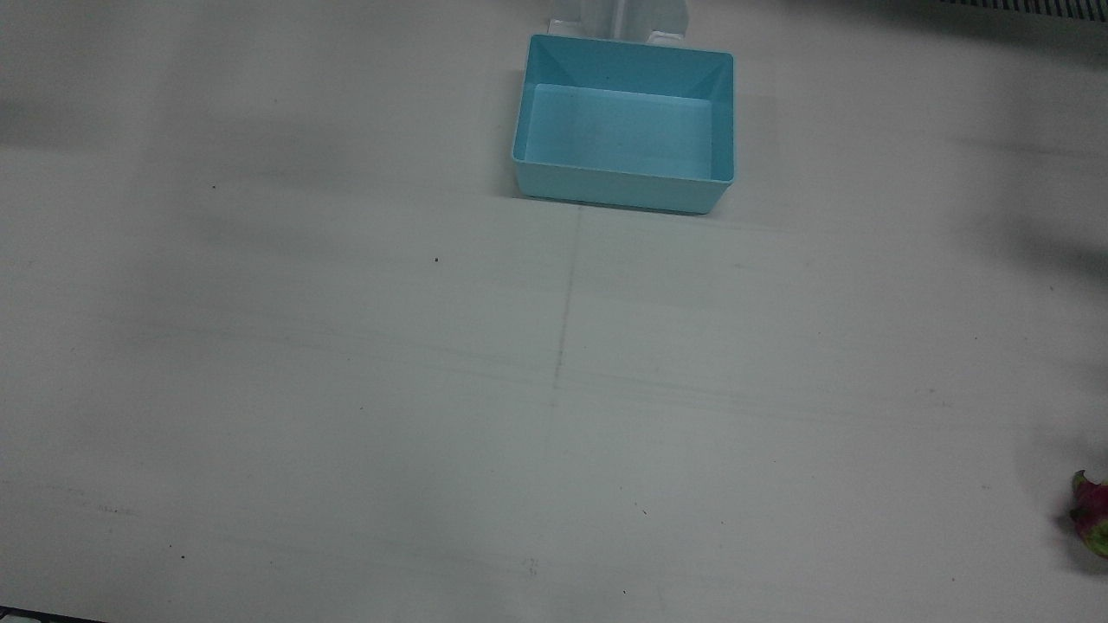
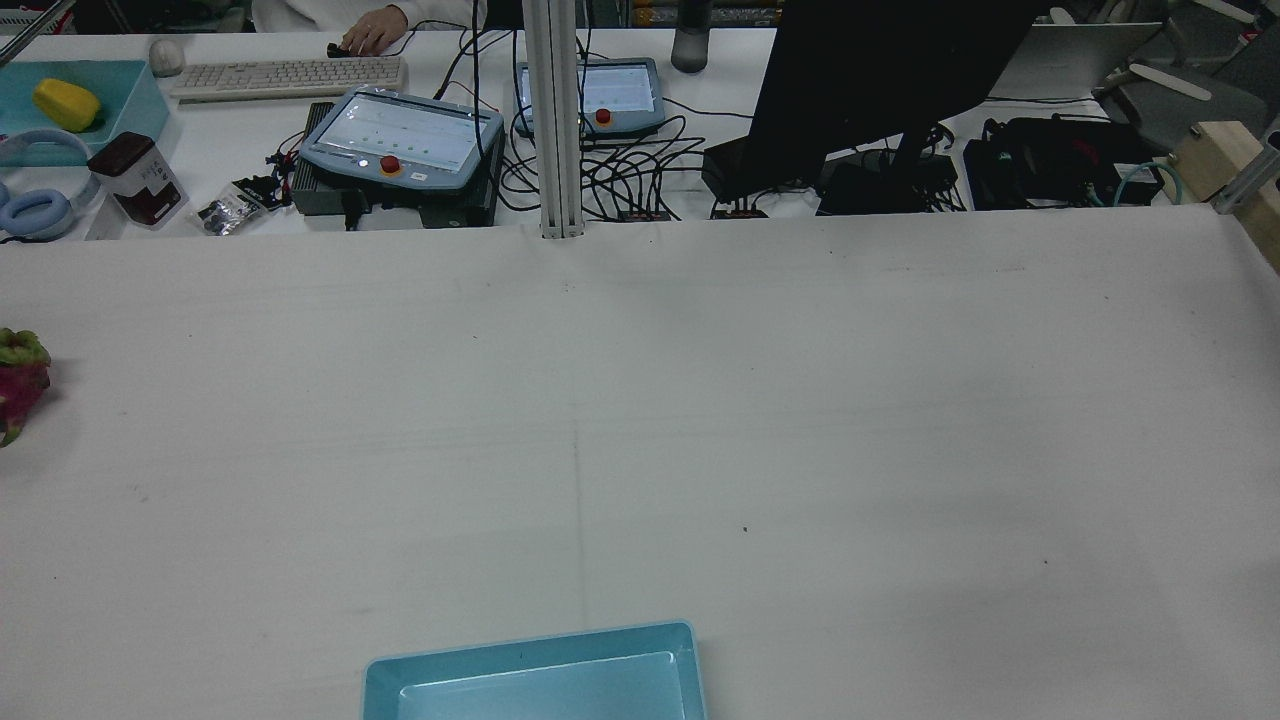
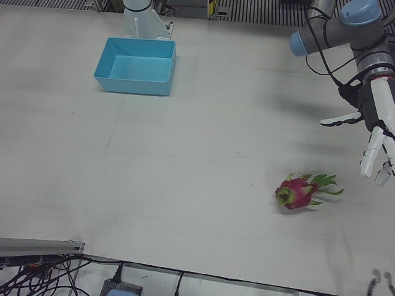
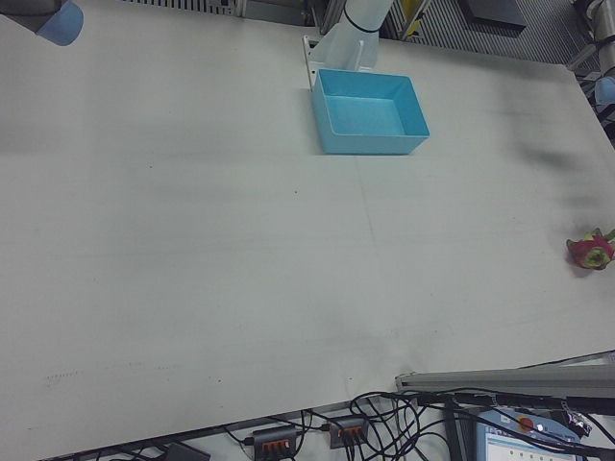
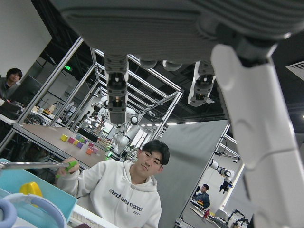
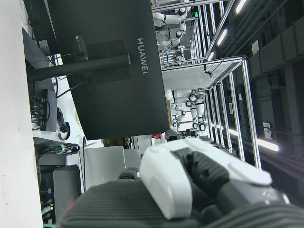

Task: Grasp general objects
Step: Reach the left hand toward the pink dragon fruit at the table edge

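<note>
One pink dragon fruit with green scales (image 3: 299, 192) lies on its side on the white cloth-covered worktop (image 3: 185, 160), well out on the robot's left half and close to the worktop's front edge; the front view catches only a sliver of it at the right border (image 1: 1092, 512), and the rear view shows it cut by the left border (image 2: 20, 382). Nothing touches it. The left hand (image 3: 374, 132), white with dark joints, hangs above the worktop beside the fruit, apart from it, its fingers (image 3: 370, 157) spread and pointing sideways, holding nothing. Its own camera looks up past the splayed fingers (image 5: 116, 90) at a person in a white hoodie (image 5: 124, 190).

The right hand (image 6: 190, 180) appears only in its own camera, close up and partly hidden by a dark knitted sleeve; whether its fingers are apart or closed cannot be told. Behind it stands a black monitor (image 6: 104, 71).

An open light-blue rectangular plastic bin (image 1: 625, 54) sits at the robot's side of the worktop, near the middle, just in front of a white arm pedestal (image 3: 143, 20), well apart from the fruit.
</note>
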Motion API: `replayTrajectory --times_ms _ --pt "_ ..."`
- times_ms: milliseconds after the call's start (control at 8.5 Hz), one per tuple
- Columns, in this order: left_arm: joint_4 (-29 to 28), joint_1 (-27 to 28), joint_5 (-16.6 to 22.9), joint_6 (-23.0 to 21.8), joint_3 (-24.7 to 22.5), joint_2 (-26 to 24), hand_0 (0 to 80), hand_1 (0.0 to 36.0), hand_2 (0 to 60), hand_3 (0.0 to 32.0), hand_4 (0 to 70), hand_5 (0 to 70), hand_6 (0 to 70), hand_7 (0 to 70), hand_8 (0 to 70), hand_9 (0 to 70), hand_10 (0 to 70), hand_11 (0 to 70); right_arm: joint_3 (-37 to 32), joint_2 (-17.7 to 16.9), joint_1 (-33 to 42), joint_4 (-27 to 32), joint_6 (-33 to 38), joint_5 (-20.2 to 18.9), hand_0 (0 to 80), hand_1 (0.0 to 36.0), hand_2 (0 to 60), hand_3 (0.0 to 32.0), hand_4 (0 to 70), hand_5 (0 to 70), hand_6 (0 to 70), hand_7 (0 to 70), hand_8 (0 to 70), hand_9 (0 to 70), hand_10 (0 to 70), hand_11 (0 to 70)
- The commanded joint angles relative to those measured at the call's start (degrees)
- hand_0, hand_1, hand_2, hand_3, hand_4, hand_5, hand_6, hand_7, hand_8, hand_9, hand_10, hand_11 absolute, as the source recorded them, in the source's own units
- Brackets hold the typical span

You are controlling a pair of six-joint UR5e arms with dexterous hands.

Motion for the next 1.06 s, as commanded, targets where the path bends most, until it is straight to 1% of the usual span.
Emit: replayTrajectory --times_ms 0,118,235,353,471,588,706,824,941 --pt "-1.66 -0.18 7.83 -3.25 4.01 -3.16 55.0 11.0 0.0 13.0 3.2 0.0 0.0 0.0 0.0 0.0 4.7 8.4 0.0 0.0 0.01 0.0 0.0 0.0 0.0 0.0 0.0 0.0 0.0 0.0 0.0 0.0 0.0 0.0 0.0 0.0" --pt "2.78 0.08 8.05 -2.64 3.76 -3.69 60.3 16.9 0.0 10.8 3.5 0.0 0.0 0.0 0.0 0.0 0.3 1.0 0.0 0.0 -0.07 0.0 0.0 0.0 0.0 0.0 0.0 0.0 0.0 0.0 0.0 0.0 0.0 0.0 0.0 0.0" --pt "5.61 0.08 9.96 0.5 2.97 -4.74 78.6 35.0 20.9 6.6 2.9 0.0 0.0 0.0 4.1 0.0 0.8 4.5 0.0 0.0 0.01 0.0 0.0 0.0 0.0 0.0 0.0 0.0 0.0 0.0 0.0 0.0 0.0 0.0 0.0 0.0" --pt "7.98 -0.01 11.46 4.79 1.66 -4.84 59.4 28.9 36.0 8.8 7.5 28.4 0.0 0.0 5.4 0.0 0.0 0.3 0.0 0.0 0.01 0.0 0.0 0.0 0.0 0.0 0.0 0.0 0.0 0.0 0.0 0.0 0.0 0.0 0.0 0.0" --pt "11.4 0.08 11.48 8.84 -0.01 -5.27 55.3 14.4 0.5 0.0 0.0 70.0 0.0 0.0 4.6 0.0 0.0 0.0 0.0 0.0 0.01 0.0 0.08 0.0 0.0 0.0 0.0 0.0 0.0 0.0 0.0 0.0 0.0 0.0 0.0 0.0" --pt "15.79 0.17 11.39 12.45 -1.24 -6.58 49.9 5.4 0.0 0.0 0.0 70.0 0.0 0.0 3.7 0.0 0.0 0.0 0.0 0.0 0.01 0.08 0.0 0.0 0.0 0.0 0.0 0.0 0.0 0.0 0.0 0.0 0.0 0.0 0.0 0.0" --pt "16.53 0.17 10.95 14.48 -1.43 -6.77 47.7 3.2 0.0 18.4 10.0 0.0 0.0 0.0 3.3 0.0 0.0 0.0 0.0 0.0 0.01 0.09 0.0 0.09 0.0 0.0 0.0 0.0 0.0 0.0 0.0 0.0 0.0 0.0 0.0 0.0" --pt "16.53 0.78 9.9 16.68 -0.82 -6.77 55.4 13.6 0.0 25.2 1.4 0.0 0.0 0.0 1.8 0.0 0.0 0.0 -0.09 0.0 -0.07 0.09 0.0 0.09 0.0 0.0 0.0 0.0 0.0 0.0 0.0 0.0 0.0 0.0 0.0 0.0" --pt "17.14 2.87 6.94 18.88 -0.81 -6.77 55.1 14.1 0.0 25.8 0.3 0.0 0.0 0.0 1.1 0.0 0.0 0.0 -0.09 0.0 -0.07 0.09 0.0 0.09 0.0 0.0 0.0 0.0 0.0 0.0 0.0 0.0 0.0 0.0 0.0 0.0"
